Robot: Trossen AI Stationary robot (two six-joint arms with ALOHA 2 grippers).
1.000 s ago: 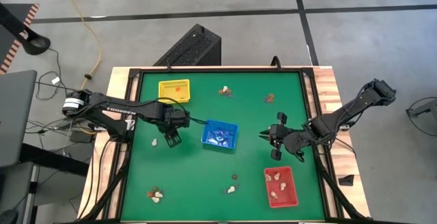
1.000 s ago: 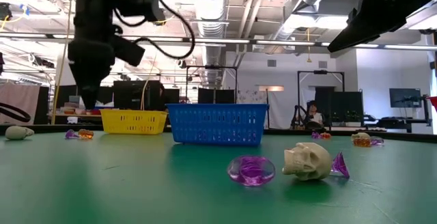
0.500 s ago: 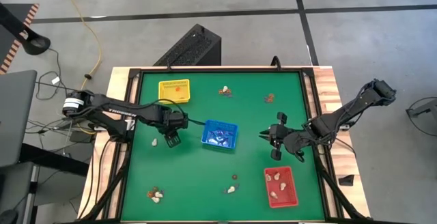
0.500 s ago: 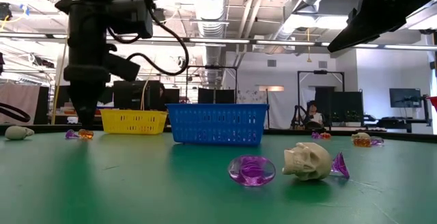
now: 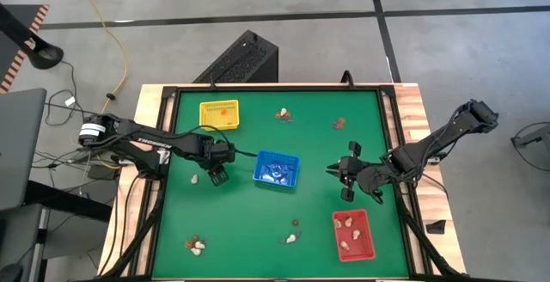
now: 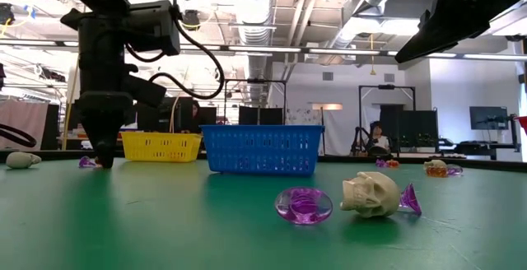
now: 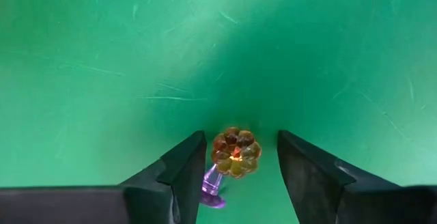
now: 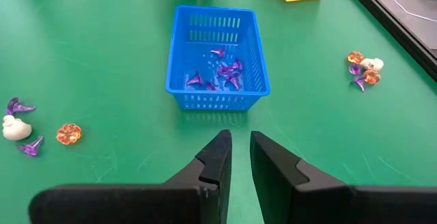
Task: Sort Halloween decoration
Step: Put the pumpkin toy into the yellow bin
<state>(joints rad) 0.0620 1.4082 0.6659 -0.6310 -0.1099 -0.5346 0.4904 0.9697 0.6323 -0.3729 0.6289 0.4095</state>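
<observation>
An orange pumpkin trinket (image 7: 235,152) lies on the green table beside a purple trinket (image 7: 212,186). My left gripper (image 7: 239,161) (image 5: 216,175) is open and points down, one finger on either side of the orange trinket without touching it. Left of it lies a cream trinket (image 5: 195,179). My right gripper (image 8: 240,149) (image 5: 344,177) hangs above the table's right half, its fingers a narrow gap apart with nothing between them. The blue tray (image 8: 179,67) holds purple trinkets (image 8: 222,70). The red tray (image 5: 364,246) holds cream ones, and one orange piece lies in the yellow tray (image 5: 209,108).
Loose trinket clusters lie at the far middle (image 5: 283,113), far right (image 5: 339,124), near left (image 5: 197,245) and near middle (image 5: 293,236). A cream skull (image 6: 370,194) and a purple piece (image 6: 303,205) sit close to the low camera. A raised black frame (image 5: 385,110) edges the table.
My left gripper has come down toward the table, still open, until its fingertips stand low around the orange trinket. The trinkets have stayed in place.
</observation>
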